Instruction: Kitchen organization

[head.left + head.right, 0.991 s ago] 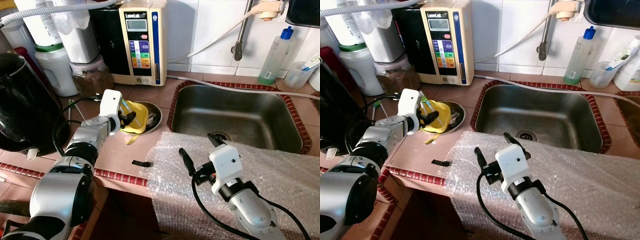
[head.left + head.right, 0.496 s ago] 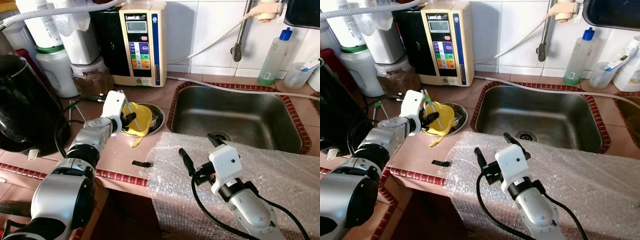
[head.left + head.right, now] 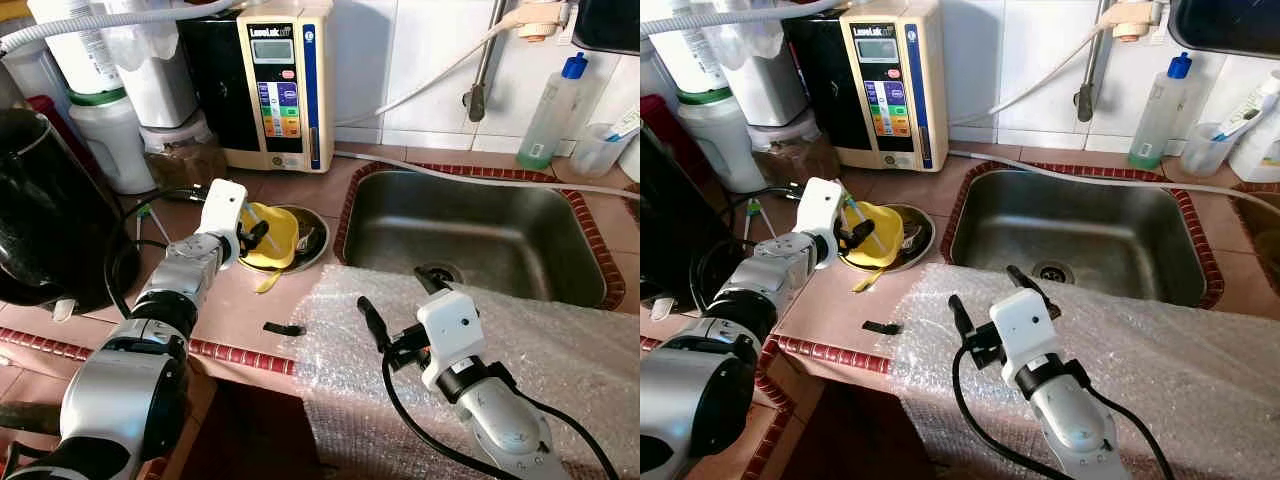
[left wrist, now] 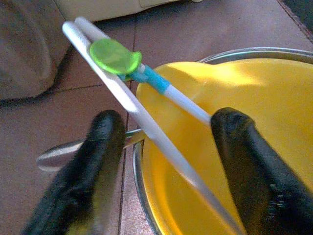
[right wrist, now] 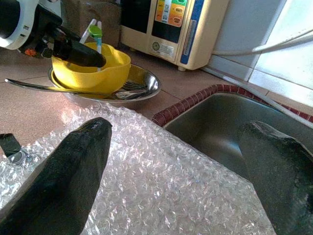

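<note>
sink [image 3: 480, 235]: right of steel dish [image 3: 318, 240] — bubble wrap [image 3: 560, 340] in front
left gripper [image 4: 168, 147]: fingers apart around white chopsticks [image 4: 142, 117], over yellow bowl [image 4: 205, 161]
right gripper [image 5: 176, 161]: wide open — empty, above bubble wrap

In the left eye view, the sink [image 3: 480, 235] sits right of centre in the table [image 3: 230, 305]. A sheet of bubble wrap [image 3: 560, 340] covers the lower right, in front of the sink. Left of the sink, a bowl [image 3: 275, 232] rests in a metal dish [image 3: 312, 240], with chopsticks [image 4: 142, 112] in the bowl. Behind them, at upper centre, a water machine [image 3: 280, 85] stands against the wall, with jars [image 3: 110, 135] to its left and a bottle [image 3: 550, 110] at upper right.
</note>
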Motion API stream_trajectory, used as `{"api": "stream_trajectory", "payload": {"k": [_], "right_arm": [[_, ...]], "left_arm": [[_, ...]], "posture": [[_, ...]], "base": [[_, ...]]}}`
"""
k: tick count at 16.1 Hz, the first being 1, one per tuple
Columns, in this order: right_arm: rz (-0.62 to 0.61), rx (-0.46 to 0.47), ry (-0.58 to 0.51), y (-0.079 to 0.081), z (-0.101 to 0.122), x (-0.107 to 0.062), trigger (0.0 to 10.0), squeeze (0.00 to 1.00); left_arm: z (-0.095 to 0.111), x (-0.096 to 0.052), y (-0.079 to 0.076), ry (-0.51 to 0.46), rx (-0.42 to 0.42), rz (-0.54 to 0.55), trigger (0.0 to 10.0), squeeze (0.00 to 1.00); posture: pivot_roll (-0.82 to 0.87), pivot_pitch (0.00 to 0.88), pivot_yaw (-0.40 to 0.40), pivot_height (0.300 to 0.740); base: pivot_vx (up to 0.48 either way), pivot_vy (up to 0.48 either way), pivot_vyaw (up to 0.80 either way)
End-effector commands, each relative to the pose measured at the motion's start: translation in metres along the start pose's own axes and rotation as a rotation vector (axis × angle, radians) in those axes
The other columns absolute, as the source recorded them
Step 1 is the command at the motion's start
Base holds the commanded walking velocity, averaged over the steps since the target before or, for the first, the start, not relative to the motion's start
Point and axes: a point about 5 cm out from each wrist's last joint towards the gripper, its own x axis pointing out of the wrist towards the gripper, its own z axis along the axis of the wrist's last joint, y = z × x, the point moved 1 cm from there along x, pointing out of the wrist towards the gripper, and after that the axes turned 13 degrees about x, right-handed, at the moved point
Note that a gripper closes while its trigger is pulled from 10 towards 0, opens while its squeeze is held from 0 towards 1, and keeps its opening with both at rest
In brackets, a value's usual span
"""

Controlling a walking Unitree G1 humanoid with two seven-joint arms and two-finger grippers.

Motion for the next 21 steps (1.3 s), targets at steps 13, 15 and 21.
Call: {"api": "stream_trajectory", "payload": {"k": [13, 15, 21], "right_arm": [[-0.007, -0.01, -0.017, -0.003, 0.003, 0.002, 10.0, 0.0], [-0.007, -0.01, -0.018, -0.003, 0.003, 0.002, 10.0, 0.0], [0.02, 0.016, -0.05, -0.001, 0.01, 0.003, 10.0, 0.0]], "left_arm": [[-0.005, -0.002, 0.009, -0.017, -0.037, 0.06, 0.0, 0.0], [-0.004, -0.002, 0.007, -0.03, -0.041, 0.062, 0.0, 0.0], [0.003, -0.002, 0.007, -0.094, -0.07, 0.087, 0.0, 0.0]], "posture": [[0.02, 0.0, 0.092, 0.74], [0.01, 0.0, 0.093, 0.74], [0.01, 0.0, 0.09, 0.74]], "base": [[0.0, 0.0, 0.0], [0.0, 0.0, 0.0], [0.0, 0.0, 0.0]]}}
